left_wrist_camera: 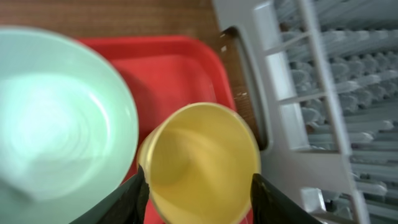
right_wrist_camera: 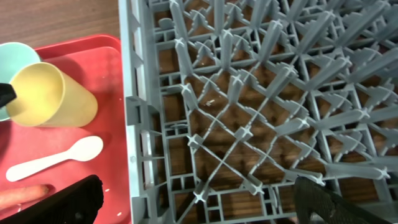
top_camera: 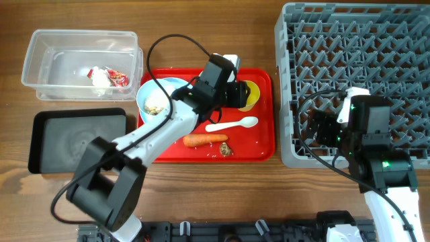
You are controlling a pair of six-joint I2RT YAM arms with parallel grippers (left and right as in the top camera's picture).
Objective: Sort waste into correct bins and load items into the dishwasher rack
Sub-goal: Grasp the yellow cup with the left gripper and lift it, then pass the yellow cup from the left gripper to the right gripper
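Note:
My left gripper (left_wrist_camera: 198, 202) is closing on the small yellow cup (left_wrist_camera: 199, 162), one finger on each side of its rim, over the red tray (left_wrist_camera: 180, 68). The mint-green bowl (left_wrist_camera: 56, 112) sits just left of the cup. Overhead, the cup (top_camera: 250, 95) is half hidden under that gripper (top_camera: 238, 94). A white spoon (top_camera: 232, 125), the carrot (top_camera: 205, 140) and brown scraps (top_camera: 225, 150) lie on the tray. A bowl holding pale crumbs (top_camera: 154, 101) stands at the tray's left. My right gripper (right_wrist_camera: 199, 208) hangs open and empty over the grey rack's (right_wrist_camera: 261, 93) left edge.
The clear tub (top_camera: 40, 60) at the back left holds the red-and-white wrapper (top_camera: 117, 78) and the white tissue (top_camera: 99, 78). The black tray (top_camera: 77, 140) lies in front of it. The rack (top_camera: 356, 40) fills the right side, beside the red tray (top_camera: 262, 144).

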